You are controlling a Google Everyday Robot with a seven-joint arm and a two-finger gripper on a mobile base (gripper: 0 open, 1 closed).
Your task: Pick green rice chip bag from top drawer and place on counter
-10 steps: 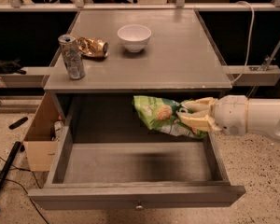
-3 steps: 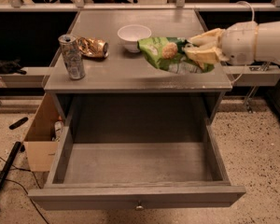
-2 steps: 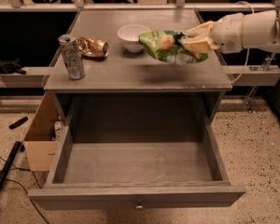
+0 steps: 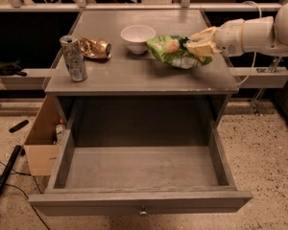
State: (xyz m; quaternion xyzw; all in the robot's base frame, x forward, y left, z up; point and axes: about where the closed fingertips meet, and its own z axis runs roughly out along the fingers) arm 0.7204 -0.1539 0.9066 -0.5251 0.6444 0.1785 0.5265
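Arm [image 4: 252, 32] reaches from right; claw [image 4: 200, 42] clamps green rice chip bag [image 4: 172, 51].

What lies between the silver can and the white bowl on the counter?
In the camera view, the crumpled gold can lies there. The claw, over the counter's right side, grips the green rice chip bag.

I stood in what looked like a test lab, not a home: a lone grey cabinet's counter [image 4: 134, 73] on speckled hard floor [image 4: 269, 147], an open cardboard box [image 4: 38, 145] and a black bar [image 4: 6, 174] beside it (metal rails [image 4: 134, 7] behind). My gripper [image 4: 201, 42] clasped the green rice chip bag [image 4: 170, 49] at the counter's right side.
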